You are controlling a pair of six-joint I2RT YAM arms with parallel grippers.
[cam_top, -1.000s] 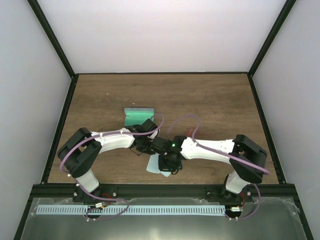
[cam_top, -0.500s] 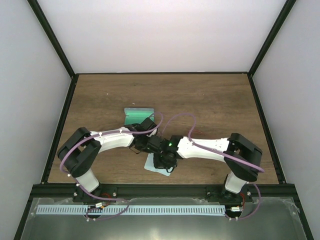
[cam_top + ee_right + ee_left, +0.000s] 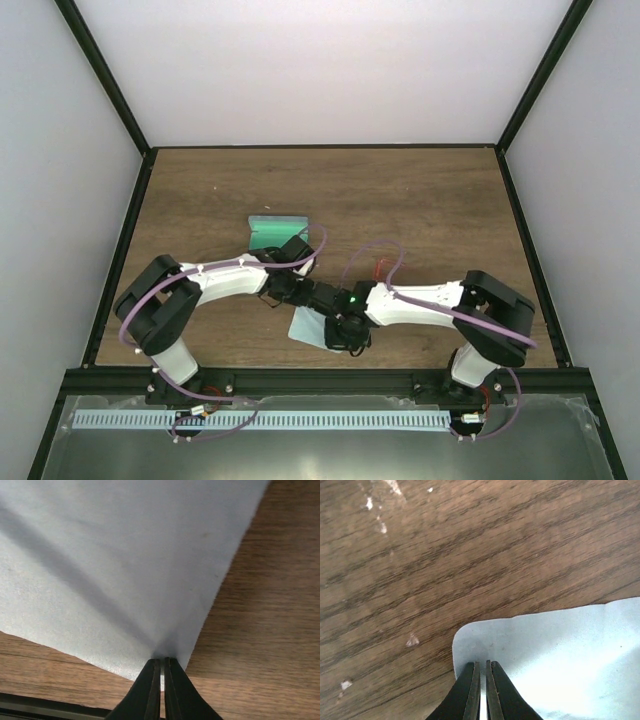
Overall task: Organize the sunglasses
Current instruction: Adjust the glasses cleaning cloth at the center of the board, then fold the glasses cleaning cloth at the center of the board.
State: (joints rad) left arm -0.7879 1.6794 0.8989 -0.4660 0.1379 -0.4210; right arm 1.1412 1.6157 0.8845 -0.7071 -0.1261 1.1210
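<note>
A soft light blue cloth (image 3: pixel 305 328) lies on the wooden table near the front edge. My left gripper (image 3: pixel 300 303) is shut on one rounded corner of the cloth (image 3: pixel 560 660), its tips (image 3: pixel 481 664) pinching the edge. My right gripper (image 3: pixel 345 340) is shut on another corner of the cloth (image 3: pixel 125 555), its tips (image 3: pixel 161 660) at the edge, and the cloth is pulled taut between them. Of the sunglasses, only a small red piece (image 3: pixel 378 266) shows beside my right forearm; the rest is hidden.
An open case (image 3: pixel 277 232) with a green inside stands on the table behind my left wrist. The black frame rail (image 3: pixel 320 372) runs just in front of the cloth. Bare wood (image 3: pixel 420 200) lies behind and right.
My right gripper swung left, then back right and nearer the front edge, with the cloth corner in it. The cloth shifted with it. My left gripper stayed shut on its corner.
</note>
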